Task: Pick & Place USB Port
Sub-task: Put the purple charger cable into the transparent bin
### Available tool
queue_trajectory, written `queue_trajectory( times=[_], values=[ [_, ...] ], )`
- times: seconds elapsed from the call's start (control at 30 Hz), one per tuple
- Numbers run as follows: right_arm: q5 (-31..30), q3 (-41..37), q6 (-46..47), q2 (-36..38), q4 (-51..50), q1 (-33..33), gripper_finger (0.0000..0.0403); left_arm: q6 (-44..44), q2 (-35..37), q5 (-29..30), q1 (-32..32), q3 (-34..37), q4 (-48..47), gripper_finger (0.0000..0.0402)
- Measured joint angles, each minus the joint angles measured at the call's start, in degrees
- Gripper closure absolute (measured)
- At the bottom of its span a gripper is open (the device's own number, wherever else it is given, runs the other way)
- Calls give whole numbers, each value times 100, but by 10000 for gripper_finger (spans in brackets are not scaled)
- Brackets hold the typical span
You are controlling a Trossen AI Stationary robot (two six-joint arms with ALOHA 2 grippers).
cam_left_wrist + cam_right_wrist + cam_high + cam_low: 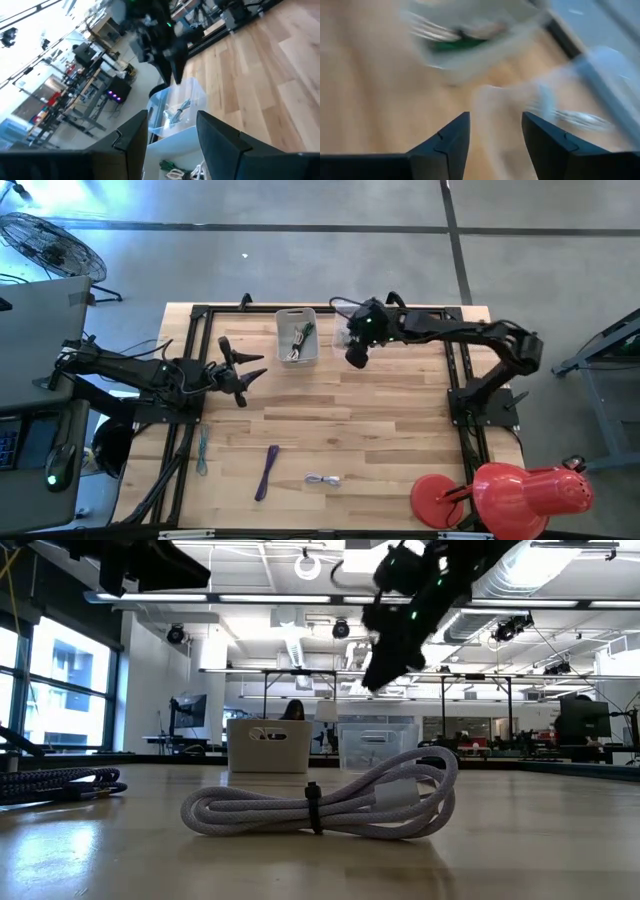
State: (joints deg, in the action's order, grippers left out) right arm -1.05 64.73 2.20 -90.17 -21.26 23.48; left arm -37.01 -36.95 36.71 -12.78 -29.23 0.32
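A white coiled USB cable (pixel 322 480) (pixel 320 805) lies on the table near its near edge, bound by a dark tie. A purple cable (pixel 267 470) and a thin teal cable (pixel 203 450) lie to its left. A white bin (pixel 297 337) (pixel 470 35) at the far edge holds cables, one of them green. A clear bin (pixel 343 335) (pixel 177 107) stands to its right. My right gripper (pixel 355 358) (pixel 495 125) hangs open above the table beside the clear bin. My left gripper (pixel 252 368) (pixel 172 125) is open left of the white bin.
A black frame (pixel 200 315) runs along the table's left, far and right sides. A red lamp-like object (pixel 500 490) sits at the near right corner. Bare wood (pixel 380 420) lies between the bins and the loose cables. A person (pixel 294 712) sits far behind the table.
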Motion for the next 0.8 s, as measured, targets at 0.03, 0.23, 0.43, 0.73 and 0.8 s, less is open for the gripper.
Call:
queue_trajectory(
  times=[0.03, 0.23, 0.43, 0.73, 0.8],
  values=[
    [404, 2, 10, 130, -20, -20, 231, 0, 0, -40, 0, 0, 0, 238],
    [2342, 2, -150, 599, -339, -602, 230, 4, 0, -144, 0, 0, -175, 238],
    [2385, 2, -257, 582, -732, -1726, 233, 8, -2, -124, 0, 0, -548, 238],
    [1425, 2, -170, 118, -394, -3064, 228, 197, -2, -234, 0, 0, -699, 238],
    [1183, 2, -20, -19, -296, -3245, 228, 301, -2, -321, 0, 0, -733, 238]
  ],
)
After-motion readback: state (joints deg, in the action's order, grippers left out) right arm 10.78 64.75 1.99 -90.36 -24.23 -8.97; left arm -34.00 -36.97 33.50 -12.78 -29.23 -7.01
